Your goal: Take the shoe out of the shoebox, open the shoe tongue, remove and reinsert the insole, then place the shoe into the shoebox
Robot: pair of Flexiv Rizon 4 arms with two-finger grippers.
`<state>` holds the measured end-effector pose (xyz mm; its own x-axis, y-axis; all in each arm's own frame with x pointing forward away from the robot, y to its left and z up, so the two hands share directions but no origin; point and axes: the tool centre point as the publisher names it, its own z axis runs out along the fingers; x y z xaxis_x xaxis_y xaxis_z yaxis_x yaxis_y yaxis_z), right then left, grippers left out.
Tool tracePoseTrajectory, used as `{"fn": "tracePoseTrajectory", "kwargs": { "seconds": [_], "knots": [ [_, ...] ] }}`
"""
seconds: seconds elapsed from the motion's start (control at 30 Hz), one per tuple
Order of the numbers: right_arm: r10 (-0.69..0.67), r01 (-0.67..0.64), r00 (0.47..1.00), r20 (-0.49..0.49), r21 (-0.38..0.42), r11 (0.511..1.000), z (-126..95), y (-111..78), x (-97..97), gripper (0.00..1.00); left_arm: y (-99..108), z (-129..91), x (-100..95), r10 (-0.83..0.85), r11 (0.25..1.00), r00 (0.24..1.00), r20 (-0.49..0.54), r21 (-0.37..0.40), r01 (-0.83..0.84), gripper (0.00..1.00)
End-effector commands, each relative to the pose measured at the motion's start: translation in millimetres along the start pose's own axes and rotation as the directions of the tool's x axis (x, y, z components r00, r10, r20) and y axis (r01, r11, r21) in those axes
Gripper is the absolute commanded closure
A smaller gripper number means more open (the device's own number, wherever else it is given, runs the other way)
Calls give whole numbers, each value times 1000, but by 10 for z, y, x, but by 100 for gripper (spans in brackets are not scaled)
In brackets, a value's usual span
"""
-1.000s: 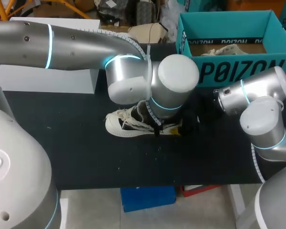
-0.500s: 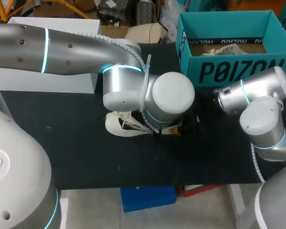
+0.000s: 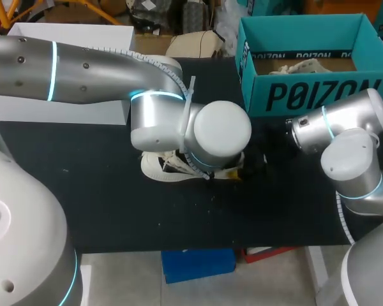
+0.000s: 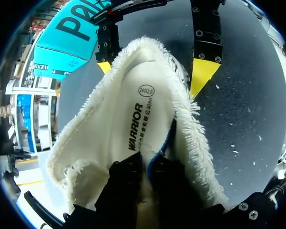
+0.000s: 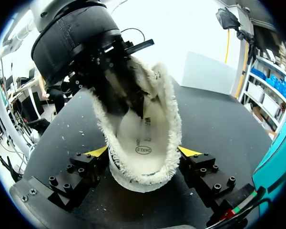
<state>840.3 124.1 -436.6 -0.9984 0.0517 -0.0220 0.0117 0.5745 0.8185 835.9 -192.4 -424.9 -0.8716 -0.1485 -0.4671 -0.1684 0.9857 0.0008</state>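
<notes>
Shifting toward its own side over the last second, the left arm (image 3: pixel 156 118) now hides more of the white shoe (image 3: pixel 158 167). The shoe sits on the black table (image 3: pixel 115 210), near the teal shoebox (image 3: pixel 306 95); the right arm (image 3: pixel 345 150) has stayed put.

From the left wrist, the left gripper (image 4: pixel 145 174) reaches down into the shoe's fleecy opening (image 4: pixel 133 114); it is nearly closed.

From the right wrist, the right gripper (image 5: pixel 143 152) clamps the shoe's heel (image 5: pixel 148 167), one yellow tip on each side.
</notes>
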Motion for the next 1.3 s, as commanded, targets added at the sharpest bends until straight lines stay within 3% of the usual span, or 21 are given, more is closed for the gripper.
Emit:
{"fn": "tracePoseTrajectory", "kwargs": {
  "seconds": [0.03,0.23,0.5,0.9,1.17,1.3],
  "knots": [
    [1,-1,1000,-1,1,1000,5,-37,-3,100,19,449,-75,17,1000,999,-46,27,-15,100],
    [1,-1,1000,-1,1,1000,5,-37,-3,100,-52,262,-33,97,992,981,-170,91,-83,100],
    [1,-1,1000,-1,1,1000,5,-37,-3,100,-35,-33,8,131,987,962,-241,121,-104,100],
    [1,-1,1000,-1,1,1000,5,-37,-3,100,46,-454,-58,125,979,967,-221,184,-84,100],
    [1,-1,1000,-1,1,1000,5,-37,-3,100,19,-484,-46,142,968,968,-208,231,-92,100],
    [1,-1,1000,-1,1,1000,5,-37,-3,100,-48,-427,-29,200,934,962,-187,333,-129,100]
  ]
}}
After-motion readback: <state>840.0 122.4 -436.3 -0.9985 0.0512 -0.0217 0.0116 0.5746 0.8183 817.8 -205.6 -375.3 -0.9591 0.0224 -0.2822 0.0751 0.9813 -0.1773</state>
